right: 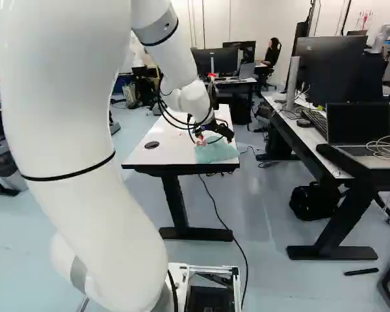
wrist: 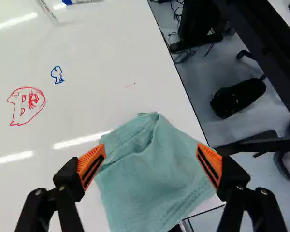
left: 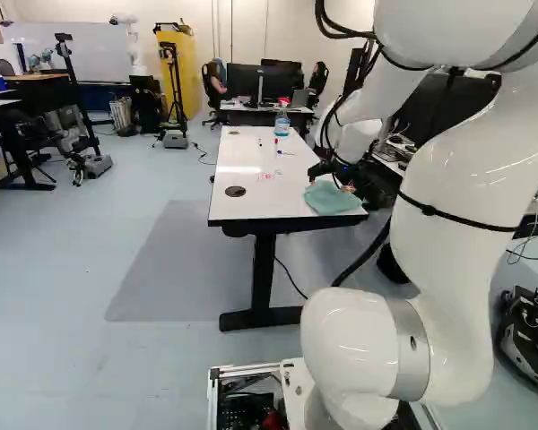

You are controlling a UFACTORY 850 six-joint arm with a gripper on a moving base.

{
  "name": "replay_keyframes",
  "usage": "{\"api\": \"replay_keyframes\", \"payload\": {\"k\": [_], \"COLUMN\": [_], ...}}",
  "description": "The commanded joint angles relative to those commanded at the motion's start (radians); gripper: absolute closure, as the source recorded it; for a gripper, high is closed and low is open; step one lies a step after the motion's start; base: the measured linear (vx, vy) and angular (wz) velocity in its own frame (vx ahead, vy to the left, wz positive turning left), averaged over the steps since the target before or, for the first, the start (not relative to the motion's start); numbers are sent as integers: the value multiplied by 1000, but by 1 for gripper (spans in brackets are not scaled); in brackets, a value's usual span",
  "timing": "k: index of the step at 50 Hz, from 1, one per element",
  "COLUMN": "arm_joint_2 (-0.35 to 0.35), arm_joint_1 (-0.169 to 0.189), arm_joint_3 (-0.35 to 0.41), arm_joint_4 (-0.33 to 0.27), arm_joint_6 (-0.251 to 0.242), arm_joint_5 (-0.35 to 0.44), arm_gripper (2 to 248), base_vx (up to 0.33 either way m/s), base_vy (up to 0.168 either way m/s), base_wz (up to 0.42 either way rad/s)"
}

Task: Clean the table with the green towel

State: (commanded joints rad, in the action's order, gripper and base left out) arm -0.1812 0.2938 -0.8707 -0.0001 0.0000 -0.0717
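In the left base view my gripper (left: 339, 177) is over the near right part of the white table (left: 251, 204), at the green towel (left: 332, 198). The wrist view shows the gripper (wrist: 151, 165) open wide, one finger on either side of the crumpled towel (wrist: 152, 179), which lies between and under them without being squeezed. A red drawing (wrist: 27, 105), a small blue drawing (wrist: 57, 74) and a short red stroke (wrist: 130, 85) mark the tabletop ahead of the gripper.
Pens (wrist: 48, 9) lie farther up the table, and a spray bottle (left: 282, 122) stands at its far end. A desk with monitors and a laptop (right: 364, 130) is to the right in the right base view. Another robot (left: 130, 40) stands far back.
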Motion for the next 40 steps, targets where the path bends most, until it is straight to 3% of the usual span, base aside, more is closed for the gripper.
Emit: {"api": "replay_keyframes", "payload": {"k": [26,27,32,33,37,38,40], "arm_joint_2": [-33,-33,-33,-33,-33,-33,-33], "arm_joint_1": [0,0,0,0,0,0,0], "arm_joint_3": [-7,-7,-7,-7,-7,-7,-7], "arm_joint_4": [0,0,0,0,0,0,0], "arm_joint_6": [0,0,0,0,0,0,0], "arm_joint_5": [0,0,0,0,0,0,0], "arm_gripper": [6,41,41,79,79,117,117], "base_vx": [0,0,0,0,0,0,0], "base_vy": [0,0,0,0,0,0,0], "base_wz": [0,0,0,0,0,0,0]}}
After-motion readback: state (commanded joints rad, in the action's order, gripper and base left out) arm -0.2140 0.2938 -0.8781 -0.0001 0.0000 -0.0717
